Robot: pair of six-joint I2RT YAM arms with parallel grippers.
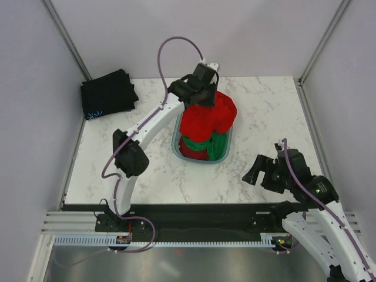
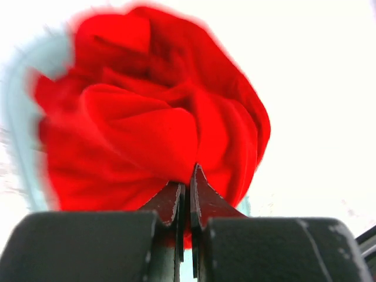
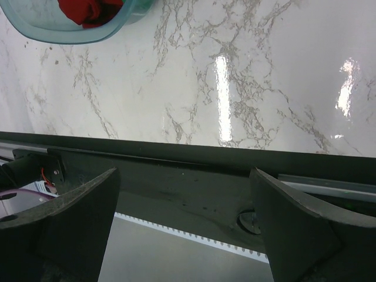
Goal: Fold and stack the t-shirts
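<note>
While the bright red t-shirt [image 1: 208, 117] is being lifted above the tub [image 1: 175, 141] at the middle of the counter [image 1: 264, 117], the left gripper [image 2: 188, 197] is clamped on a fold at the shirt's 12 o'clock side. A green t-shirt [image 1: 214, 144] lies beneath. The black t-shirt [image 1: 108, 94] rests folded at 10 o'clock. The right gripper [image 3: 183, 194] hangs at 4 o'clock, jaws wide apart and holding nothing. This looks like the pick-out step. Next, the shirt needs carrying clear without dragging the others, then spreading on bare counter.
</note>
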